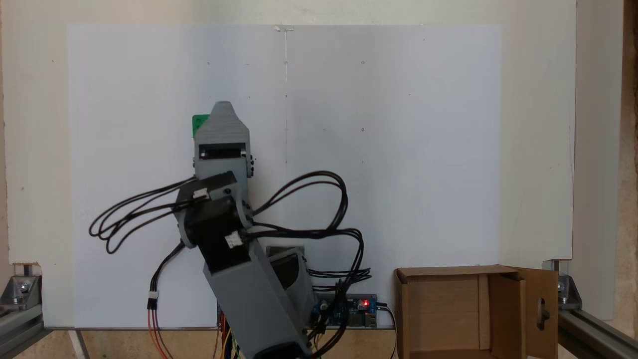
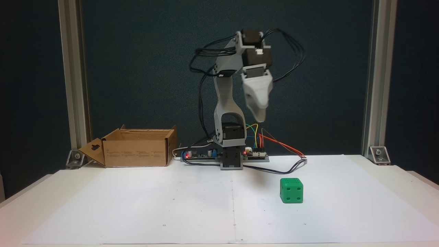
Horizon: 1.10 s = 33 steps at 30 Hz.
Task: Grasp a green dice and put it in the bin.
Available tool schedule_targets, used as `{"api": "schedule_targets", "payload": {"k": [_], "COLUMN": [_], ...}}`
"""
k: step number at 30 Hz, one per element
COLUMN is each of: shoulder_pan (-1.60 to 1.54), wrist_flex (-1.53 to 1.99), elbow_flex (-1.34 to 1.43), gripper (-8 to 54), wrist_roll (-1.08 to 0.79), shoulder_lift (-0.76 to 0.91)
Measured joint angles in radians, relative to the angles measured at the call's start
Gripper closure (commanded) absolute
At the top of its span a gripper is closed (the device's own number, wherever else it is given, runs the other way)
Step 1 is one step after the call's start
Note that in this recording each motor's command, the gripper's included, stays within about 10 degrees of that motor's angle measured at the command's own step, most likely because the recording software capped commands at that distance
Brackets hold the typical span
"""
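While the tool hangs above the green dice, jaw gap indiscernible, the bin's print is unreadable.

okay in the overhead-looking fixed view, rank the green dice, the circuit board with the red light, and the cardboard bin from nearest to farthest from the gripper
1. The green dice: tucked against the left side of the gripper, partly hidden by it.
2. The circuit board: at the bottom edge, below and right of the gripper, by the arm's base.
3. The bin: bottom right corner, beyond the board.
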Motion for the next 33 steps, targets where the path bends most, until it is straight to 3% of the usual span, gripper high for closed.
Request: {"api": "schedule_targets", "payload": {"k": [6,20,33], "shoulder_pan": [-0.054,-0.083,-0.225], "wrist_flex": [0.000,0.000,-0.121], "elbow_flex": [-0.103,-0.112,-0.112], "gripper": [2.4,2.1,2.4], "wrist_roll": [0.087,0.319,0.333], "shoulder_lift": [-0.118,-0.175,-0.376]}}
